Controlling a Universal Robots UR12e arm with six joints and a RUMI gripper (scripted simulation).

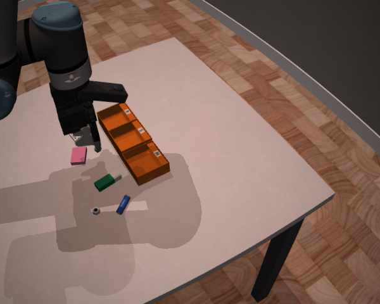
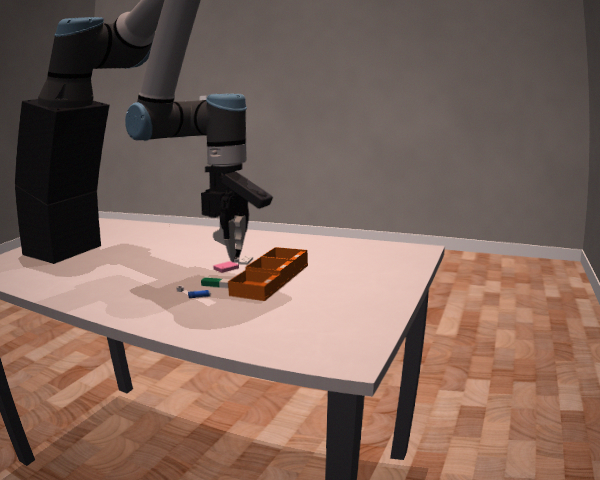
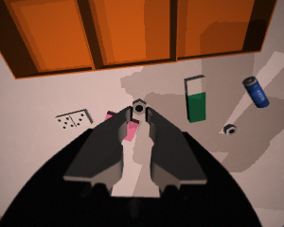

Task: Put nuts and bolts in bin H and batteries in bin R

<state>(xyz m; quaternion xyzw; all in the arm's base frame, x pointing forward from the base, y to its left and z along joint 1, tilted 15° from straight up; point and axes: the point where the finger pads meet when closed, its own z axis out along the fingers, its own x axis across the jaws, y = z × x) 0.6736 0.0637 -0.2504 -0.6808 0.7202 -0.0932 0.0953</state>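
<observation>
My gripper (image 1: 97, 149) (image 2: 234, 256) (image 3: 139, 108) is shut on a small grey hex nut (image 3: 138, 108), held at the fingertips low over the table, just left of the orange bin row. The row has three empty compartments: bin R (image 1: 115, 116) (image 3: 47, 38) at the far end, a middle bin S (image 1: 128, 136), and bin H (image 1: 145, 163) (image 3: 218, 28) at the near end. A second nut (image 1: 95, 210) (image 2: 180, 288) (image 3: 229, 129) and a blue battery (image 1: 123, 204) (image 2: 199, 293) (image 3: 256, 92) lie on the table in front of bin H.
A pink block (image 1: 78, 154) (image 2: 225, 266) (image 3: 132, 131) lies under the gripper. A green-and-white block (image 1: 104, 182) (image 2: 211, 282) (image 3: 196, 104) lies between it and the battery. A white domino (image 1: 73, 137) (image 3: 74, 119) lies behind the gripper. The arm's black base (image 2: 57, 175) stands at the table's far left.
</observation>
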